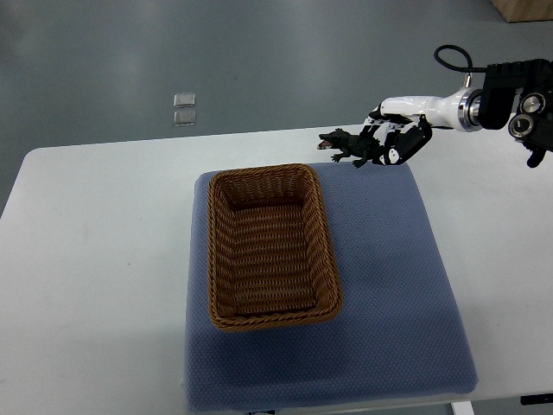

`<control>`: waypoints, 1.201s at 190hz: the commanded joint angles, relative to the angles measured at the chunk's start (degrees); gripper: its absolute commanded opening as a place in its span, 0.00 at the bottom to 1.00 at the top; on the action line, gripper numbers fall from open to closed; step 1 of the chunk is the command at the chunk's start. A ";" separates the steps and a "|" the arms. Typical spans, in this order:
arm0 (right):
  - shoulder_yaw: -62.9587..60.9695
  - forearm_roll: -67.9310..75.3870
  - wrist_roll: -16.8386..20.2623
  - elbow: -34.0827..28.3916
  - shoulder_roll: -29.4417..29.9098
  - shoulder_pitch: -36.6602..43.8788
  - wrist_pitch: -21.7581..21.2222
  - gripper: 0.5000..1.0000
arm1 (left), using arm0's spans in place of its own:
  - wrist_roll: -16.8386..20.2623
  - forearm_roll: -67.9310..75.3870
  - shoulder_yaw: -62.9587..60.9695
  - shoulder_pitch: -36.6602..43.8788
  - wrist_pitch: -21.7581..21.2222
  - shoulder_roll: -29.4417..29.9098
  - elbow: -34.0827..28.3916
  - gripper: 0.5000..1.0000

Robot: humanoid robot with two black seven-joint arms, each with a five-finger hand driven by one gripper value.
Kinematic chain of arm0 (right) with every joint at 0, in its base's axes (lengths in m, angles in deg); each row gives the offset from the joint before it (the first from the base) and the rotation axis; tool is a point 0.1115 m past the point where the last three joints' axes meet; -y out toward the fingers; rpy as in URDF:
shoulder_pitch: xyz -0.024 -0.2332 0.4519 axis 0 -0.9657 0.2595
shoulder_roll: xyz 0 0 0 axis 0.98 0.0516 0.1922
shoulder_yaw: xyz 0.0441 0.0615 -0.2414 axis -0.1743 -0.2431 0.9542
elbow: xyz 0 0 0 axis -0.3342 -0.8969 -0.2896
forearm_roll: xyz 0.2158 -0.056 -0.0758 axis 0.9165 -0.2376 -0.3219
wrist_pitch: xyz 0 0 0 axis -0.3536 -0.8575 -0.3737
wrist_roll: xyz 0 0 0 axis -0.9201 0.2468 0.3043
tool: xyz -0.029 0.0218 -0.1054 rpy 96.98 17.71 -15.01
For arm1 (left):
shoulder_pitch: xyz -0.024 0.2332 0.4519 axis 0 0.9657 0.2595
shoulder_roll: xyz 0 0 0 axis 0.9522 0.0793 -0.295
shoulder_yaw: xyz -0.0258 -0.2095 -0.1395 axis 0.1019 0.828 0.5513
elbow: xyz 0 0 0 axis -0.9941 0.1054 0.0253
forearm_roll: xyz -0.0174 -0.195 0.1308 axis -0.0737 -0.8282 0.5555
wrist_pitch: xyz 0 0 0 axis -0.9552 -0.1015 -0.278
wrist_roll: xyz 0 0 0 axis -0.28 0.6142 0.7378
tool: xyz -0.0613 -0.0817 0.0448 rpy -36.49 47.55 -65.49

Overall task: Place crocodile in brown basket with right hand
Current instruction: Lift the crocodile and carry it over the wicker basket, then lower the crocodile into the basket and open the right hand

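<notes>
Top view, steep, from the robot's side

White bench fills most of the frame. A blue textured square mat lies on it, right of centre.

Brown rectangular wicker basket sits on the left half of the mat, long axis running away from the robot. Inside shows woven bottom only.

Right hand, white and black with jointed fingers, comes in from the right edge on a white forearm with a black wrist unit and a cable loop. It is over the far right part of the bench, at the far edge of the mat.

Hand is clenched on the small dark green toy crocodile: fingers curl round its rear end. Tail is hidden in the grip.

Crocodile is roughly level, head towards picture left, mouth open with red showing, front legs splayed. It is outside the basket, near its far right corner, over the far edge of the mat. Cannot tell whether its feet touch the mat.

Beyond the bench: grey floor with two small clear square tiles. Corner of a wooden object at top right
</notes>
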 commanded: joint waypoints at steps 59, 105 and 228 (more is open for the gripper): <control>0.64 0.04 -0.55 0.98 10.39 -0.52 0.40 0.00 | 0.00 0.02 0.09 0.00 0.00 0.00 -0.01 1.00; 0.99 -0.13 -0.81 3.27 15.31 -2.63 1.45 0.00 | 0.00 -0.07 0.00 0.00 0.00 0.00 -0.01 1.00; 0.99 -0.57 -0.81 5.37 19.44 -5.88 2.15 0.08 | 0.00 -0.07 0.00 0.00 0.00 0.00 -0.01 1.00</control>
